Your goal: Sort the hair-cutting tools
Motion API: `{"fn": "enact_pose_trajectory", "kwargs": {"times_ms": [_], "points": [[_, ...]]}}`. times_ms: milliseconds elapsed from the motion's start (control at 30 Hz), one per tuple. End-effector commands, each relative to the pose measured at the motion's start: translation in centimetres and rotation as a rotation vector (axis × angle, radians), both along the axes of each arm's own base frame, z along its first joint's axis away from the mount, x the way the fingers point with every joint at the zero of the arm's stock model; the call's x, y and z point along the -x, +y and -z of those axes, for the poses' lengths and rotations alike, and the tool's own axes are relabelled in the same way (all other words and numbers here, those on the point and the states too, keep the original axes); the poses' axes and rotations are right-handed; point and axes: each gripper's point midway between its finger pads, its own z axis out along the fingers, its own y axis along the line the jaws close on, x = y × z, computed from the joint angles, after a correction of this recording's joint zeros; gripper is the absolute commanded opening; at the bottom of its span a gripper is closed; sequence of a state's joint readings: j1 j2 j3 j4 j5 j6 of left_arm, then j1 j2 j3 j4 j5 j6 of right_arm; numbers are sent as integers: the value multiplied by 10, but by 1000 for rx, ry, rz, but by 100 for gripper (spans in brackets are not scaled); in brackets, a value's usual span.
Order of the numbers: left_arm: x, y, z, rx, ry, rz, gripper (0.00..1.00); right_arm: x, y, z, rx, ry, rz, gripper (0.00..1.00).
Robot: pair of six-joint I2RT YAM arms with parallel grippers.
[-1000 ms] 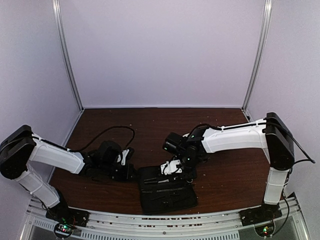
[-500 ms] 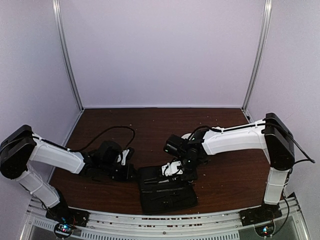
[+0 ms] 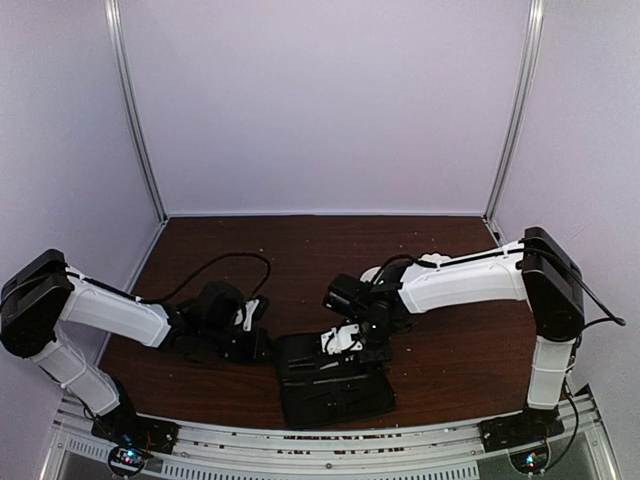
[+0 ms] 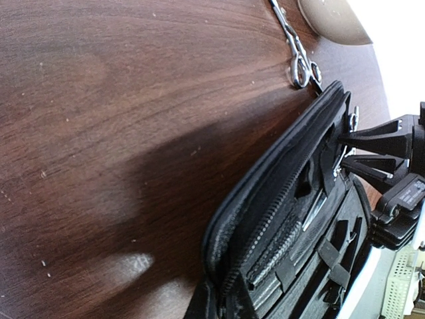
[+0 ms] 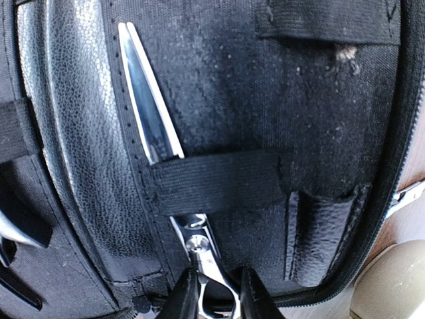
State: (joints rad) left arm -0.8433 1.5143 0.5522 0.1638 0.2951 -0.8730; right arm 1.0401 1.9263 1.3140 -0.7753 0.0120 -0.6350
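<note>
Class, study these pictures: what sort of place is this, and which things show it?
Probably a robot test cell, not a salon: a white-and-black left arm and right arm mounted at a dark brown wooden table, enclosed by bare pale walls with metal posts.

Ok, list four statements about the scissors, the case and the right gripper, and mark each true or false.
1. One pair of scissors sits under an elastic strap inside the black case. True.
2. The right gripper is raised well clear of the case. False: it is down at the case, fingers either side of that pair's handle.
3. A second pair of scissors lies on the table outside the case. True.
4. The case is zipped shut. False: it lies open.
</note>
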Motion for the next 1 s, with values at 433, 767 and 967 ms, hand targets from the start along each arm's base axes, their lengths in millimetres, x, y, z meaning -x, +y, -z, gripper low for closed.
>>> {"fn": "enact_pose_trajectory", "kwargs": {"times_ms": [433, 767, 967], "points": [[2, -12, -9, 44, -26, 58, 0, 0, 37, 5, -20, 32, 43, 1], [2, -11, -10, 41, -29, 60, 0, -11, 9, 3, 34, -25, 92, 0], [2, -11, -9, 38, -27, 61, 0, -21, -3, -5, 26, -57, 131, 0]]}}
